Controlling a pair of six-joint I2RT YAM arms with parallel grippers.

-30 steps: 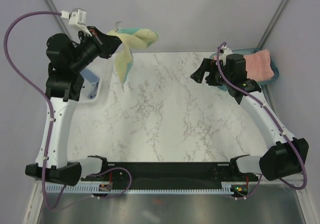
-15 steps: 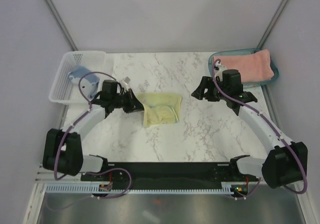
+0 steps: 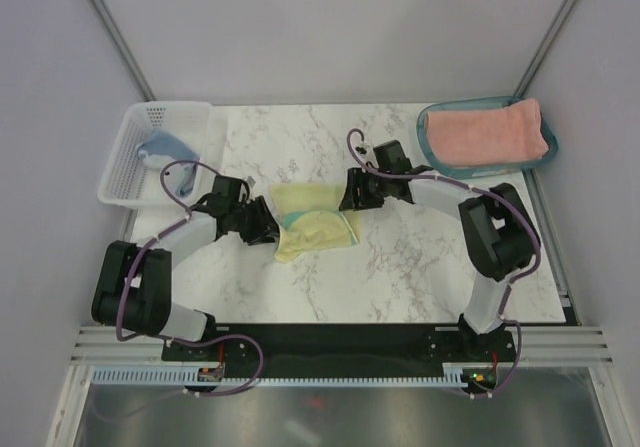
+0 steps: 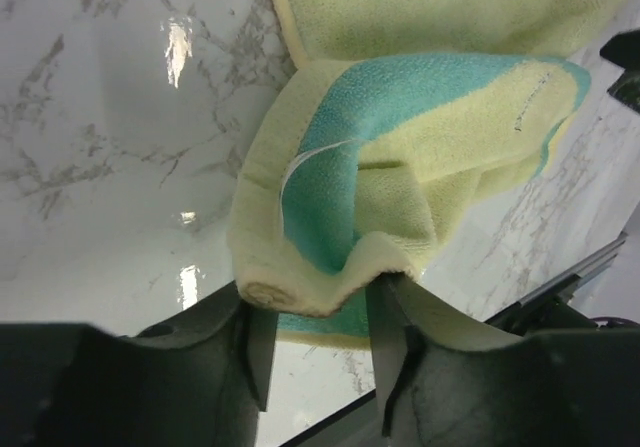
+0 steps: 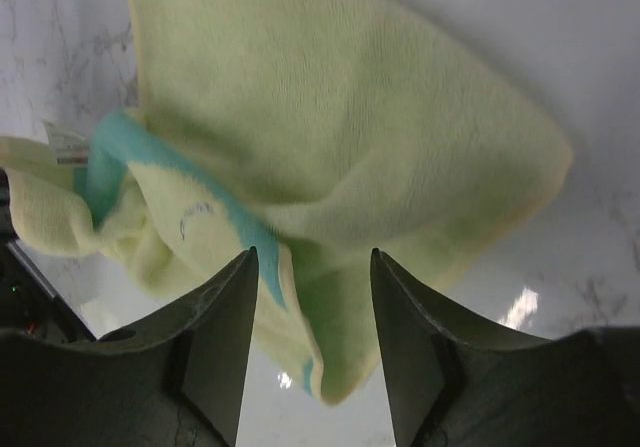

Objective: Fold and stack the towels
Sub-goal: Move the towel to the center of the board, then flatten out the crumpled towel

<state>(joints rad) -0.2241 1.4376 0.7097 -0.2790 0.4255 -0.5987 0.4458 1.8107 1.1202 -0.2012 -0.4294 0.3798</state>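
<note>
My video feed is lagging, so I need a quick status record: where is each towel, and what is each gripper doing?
yellow towel: partly folded, centre of the table
left gripper: shut on the yellow towel's bunched edge
right gripper: open, jaws straddling the yellow towel's opposite edge
pink towel: folded, lying in the teal tray, far right
grey-blue towel: crumpled in the white basket, far left
stack: not yet begun; the three towels are in separate places

Rumpled yellow towel [image 3: 312, 229], folded pink towel [image 3: 487, 133], grey-blue towel [image 3: 160, 148] lie apart.
</note>
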